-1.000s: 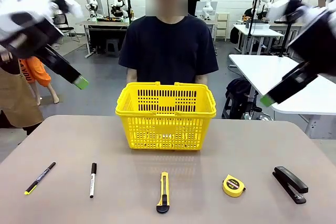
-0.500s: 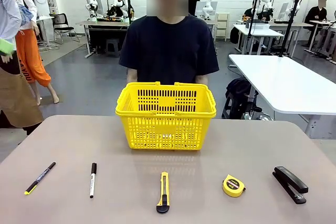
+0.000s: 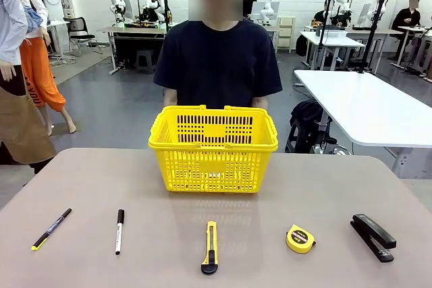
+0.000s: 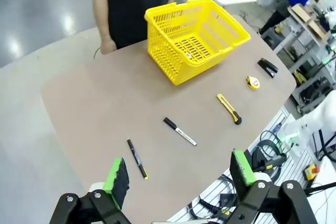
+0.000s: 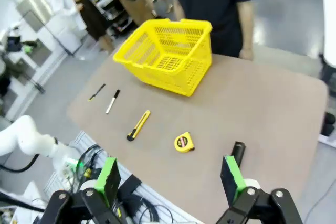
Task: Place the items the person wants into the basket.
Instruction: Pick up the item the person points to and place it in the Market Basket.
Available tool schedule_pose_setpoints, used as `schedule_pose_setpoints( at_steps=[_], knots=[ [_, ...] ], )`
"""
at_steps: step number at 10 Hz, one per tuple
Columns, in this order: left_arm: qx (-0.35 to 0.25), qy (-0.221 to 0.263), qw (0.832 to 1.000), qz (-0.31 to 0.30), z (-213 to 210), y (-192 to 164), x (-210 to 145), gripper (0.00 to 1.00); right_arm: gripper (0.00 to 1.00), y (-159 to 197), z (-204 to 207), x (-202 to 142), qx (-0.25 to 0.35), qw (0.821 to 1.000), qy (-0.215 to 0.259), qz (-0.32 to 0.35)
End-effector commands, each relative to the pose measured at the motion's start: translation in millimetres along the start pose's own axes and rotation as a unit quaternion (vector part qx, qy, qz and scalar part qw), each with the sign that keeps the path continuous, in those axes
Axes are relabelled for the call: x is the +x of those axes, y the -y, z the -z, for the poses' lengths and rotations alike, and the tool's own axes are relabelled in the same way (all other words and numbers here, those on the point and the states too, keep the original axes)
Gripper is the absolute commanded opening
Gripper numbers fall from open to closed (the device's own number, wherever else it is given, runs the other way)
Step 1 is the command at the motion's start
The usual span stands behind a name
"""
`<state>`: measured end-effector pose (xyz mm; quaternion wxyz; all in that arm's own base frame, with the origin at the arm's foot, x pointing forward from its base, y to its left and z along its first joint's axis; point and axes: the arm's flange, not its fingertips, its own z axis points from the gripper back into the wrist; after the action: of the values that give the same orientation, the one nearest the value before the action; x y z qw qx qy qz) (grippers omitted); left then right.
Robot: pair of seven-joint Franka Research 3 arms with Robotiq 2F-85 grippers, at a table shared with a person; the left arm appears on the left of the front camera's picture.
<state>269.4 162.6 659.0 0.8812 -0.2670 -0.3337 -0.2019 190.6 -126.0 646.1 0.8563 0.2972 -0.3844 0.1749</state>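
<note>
Nothing has gone into the basket (image 3: 212, 150) yet: it sits empty at the far side of the counter (image 3: 88, 187), right in front of the person (image 3: 216, 65), whose hands hang at the counter's edge and point at nothing. The things lie in a row along the near side, all well apart: the pen (image 3: 51, 228) at the robot's far left, then the marker (image 3: 119, 231), the knife (image 3: 210, 247) in the middle, the tape measure (image 3: 300, 239), and the stapler (image 3: 373, 236) at the far right. Both arms are held high over the near edge, looking down on the whole spread; the left fingers (image 4: 117, 176) are wide apart and hold nothing, and so are the right fingers (image 5: 109, 178). I'd say this is the waiting step, before any pick. The next move calls for a sign of what is wanted, then a descent with the fingers straddling it. The marker suits the left arm; the tape measure and stapler suit the right.
</note>
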Motion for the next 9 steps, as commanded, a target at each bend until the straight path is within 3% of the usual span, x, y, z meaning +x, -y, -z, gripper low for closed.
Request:
schedule_pose_setpoints(
  at_steps=[1, 6, 9],
  knots=[
    [0.001, 0.005, 0.999, -0.032, -6.9, -18.8, -15.4, 1.00, 1.00, 5.4, -19.8, -21.8, -0.012, 1.000, 0.021, 0.010],
    [0.007, 0.046, 0.997, -0.058, -35.8, -37.1, -42.0, 1.00, 1.00, 13.2, -52.5, -48.0, -0.014, 0.997, 0.069, 0.026],
    [0.015, 0.031, 0.997, -0.069, -33.7, -36.5, -40.2, 1.00, 1.00, 12.7, -59.9, -41.7, -0.020, 0.997, 0.068, 0.034]
  ],
)
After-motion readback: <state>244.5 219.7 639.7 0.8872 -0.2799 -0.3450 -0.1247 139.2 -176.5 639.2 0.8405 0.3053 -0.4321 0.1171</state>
